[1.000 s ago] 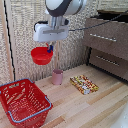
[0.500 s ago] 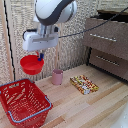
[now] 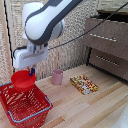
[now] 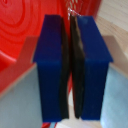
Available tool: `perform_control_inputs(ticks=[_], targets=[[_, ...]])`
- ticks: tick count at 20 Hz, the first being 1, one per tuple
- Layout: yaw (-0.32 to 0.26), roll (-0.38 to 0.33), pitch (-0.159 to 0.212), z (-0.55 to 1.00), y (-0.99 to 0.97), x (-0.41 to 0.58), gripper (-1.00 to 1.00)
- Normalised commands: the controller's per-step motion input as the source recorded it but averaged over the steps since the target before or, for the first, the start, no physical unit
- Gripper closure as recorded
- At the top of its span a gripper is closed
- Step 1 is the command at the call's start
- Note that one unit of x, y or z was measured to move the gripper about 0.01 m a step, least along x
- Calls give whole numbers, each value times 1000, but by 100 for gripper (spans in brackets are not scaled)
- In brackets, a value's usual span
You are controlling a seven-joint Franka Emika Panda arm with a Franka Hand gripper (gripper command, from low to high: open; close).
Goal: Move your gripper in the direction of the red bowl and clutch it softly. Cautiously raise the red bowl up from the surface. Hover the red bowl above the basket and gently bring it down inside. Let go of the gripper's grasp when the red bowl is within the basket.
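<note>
A: Why is the hand [image 3: 31,70] pinched so narrow?

B: Its blue fingers [image 4: 52,65] clamp the rim of the red bowl [image 3: 22,80], which hangs tilted in the air over the basket [image 3: 42,97], seemingly so it can be let down inside. In the wrist view, red fills one side, the rim nipped between the pads.

A: And compared with a second ago?

B: The arm has swung toward the exterior view's left and sunk; the bowl was above the basket's right edge, left of the pink cup [image 3: 57,76]. Cup and snack packet [image 3: 83,84] sit unmoved on the tabletop [image 3: 95,107].
</note>
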Motion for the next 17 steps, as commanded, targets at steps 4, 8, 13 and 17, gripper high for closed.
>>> perform_control_inputs(ticks=[4, 8, 13, 17], targets=[[106, 0, 32, -413, 176, 19, 100], [25, 1, -13, -207, 106, -4, -100], [12, 48, 3, 115, 47, 14, -100], [-38, 95, 31, 371, -36, 89, -100]])
